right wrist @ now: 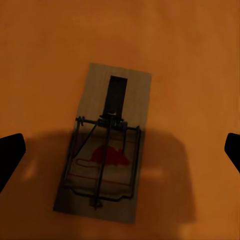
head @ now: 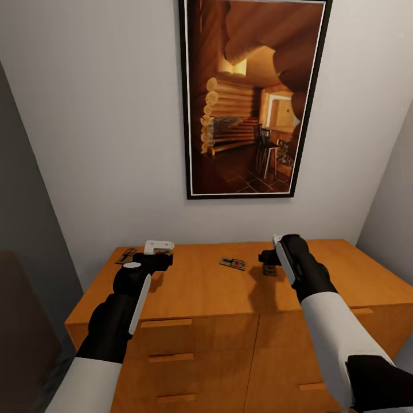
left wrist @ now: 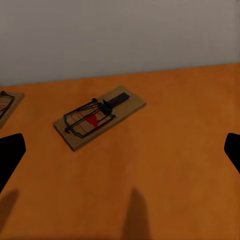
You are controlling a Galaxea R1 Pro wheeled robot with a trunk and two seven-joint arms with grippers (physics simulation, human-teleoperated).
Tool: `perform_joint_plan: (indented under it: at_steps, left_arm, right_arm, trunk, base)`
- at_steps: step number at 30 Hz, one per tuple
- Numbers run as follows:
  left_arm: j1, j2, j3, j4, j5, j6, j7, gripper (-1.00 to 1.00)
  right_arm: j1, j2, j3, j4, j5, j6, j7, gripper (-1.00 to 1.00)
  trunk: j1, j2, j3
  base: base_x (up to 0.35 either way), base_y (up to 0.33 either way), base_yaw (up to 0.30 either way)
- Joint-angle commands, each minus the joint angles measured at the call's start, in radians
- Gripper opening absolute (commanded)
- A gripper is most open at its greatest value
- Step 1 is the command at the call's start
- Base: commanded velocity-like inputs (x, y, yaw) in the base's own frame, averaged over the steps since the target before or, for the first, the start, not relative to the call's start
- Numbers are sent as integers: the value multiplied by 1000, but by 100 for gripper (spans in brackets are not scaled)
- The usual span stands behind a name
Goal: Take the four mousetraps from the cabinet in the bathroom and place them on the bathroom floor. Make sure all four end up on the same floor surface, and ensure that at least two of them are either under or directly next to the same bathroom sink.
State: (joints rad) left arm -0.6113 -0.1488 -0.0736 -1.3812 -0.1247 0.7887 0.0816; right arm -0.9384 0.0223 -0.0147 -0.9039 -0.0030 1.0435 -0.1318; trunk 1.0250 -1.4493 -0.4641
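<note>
Right gripper (right wrist: 120, 150) spread over mousetrap (right wrist: 106, 145) | left gripper (left wrist: 120, 150) spread | cabinet (head: 201, 287) top

**A furnished corner of a home**

We see a domestic room, rendered in simulation. A low orange-brown wooden cabinet (head: 229, 292) with drawer fronts stands against a plain pale wall (head: 103, 126). Above the cabinet hangs a tall black-framed picture (head: 252, 97) of a log-cabin interior. On the cabinet's top lie small wooden mousetraps (head: 232, 264), household pest gear that fits a home.
</note>
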Motion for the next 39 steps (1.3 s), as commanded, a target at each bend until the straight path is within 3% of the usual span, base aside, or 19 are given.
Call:
perform_joint_plan:
  at_steps: [1, 10, 28, 39]
  left_arm:
    - [-1, 0, -1, -1, -6, 5, 1, 100]
    - [-1, 0, -2, -1, -7, 3, 1, 100]
    - [-1, -1, -2, -1, -7, 3, 1, 100]
    - [-1, -1, -2, -1, -7, 4, 1, 100]
  right_arm:
    - [-3, 1, -10, 5, -1, 4, -3, 100]
    - [-11, 1, -47, 22, 0, 4, -4, 100]
    - [-13, 4, -57, 26, -2, 4, -7, 100]
    - [-13, 42, -57, 26, -4, 4, -6, 100]
  trunk:
    - [0, -1, -1]
    - [0, -1, -1]
    - [0, -1, -1]
    - [0, -1, -1]
  base:
    - [0, 0, 0]
    - [0, 0, 0]
    - [0, 0, 0]
    - [0, 0, 0]
